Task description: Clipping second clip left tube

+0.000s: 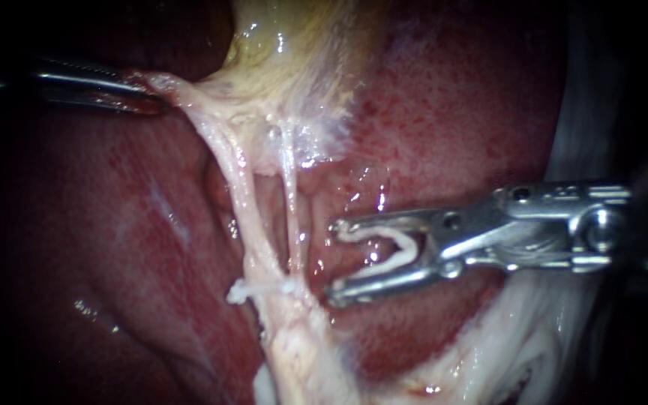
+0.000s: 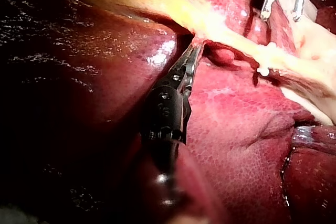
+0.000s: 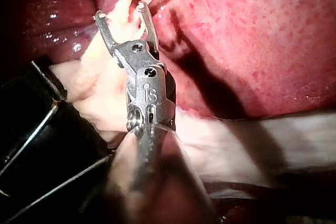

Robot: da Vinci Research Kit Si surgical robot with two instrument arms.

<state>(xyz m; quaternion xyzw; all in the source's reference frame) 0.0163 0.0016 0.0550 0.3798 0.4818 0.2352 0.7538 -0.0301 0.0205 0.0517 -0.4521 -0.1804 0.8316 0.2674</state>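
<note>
Left instrument (image 1: 148, 94): jaws clamped on pale tissue (image 1: 189, 97) beside the gallbladder (image 1: 286, 45). Right instrument (image 1: 337, 261): jaws spread wide, holding a white clip (image 1: 388, 244) between them, just beside the left tube (image 1: 243, 195) and apart from it. A fitted clip (image 1: 260, 287) sits lower on that tube.

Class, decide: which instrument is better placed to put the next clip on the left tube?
Right. The right instrument carries a clip, open toward the left tube; the left instrument is busy gripping tissue taut.
</note>
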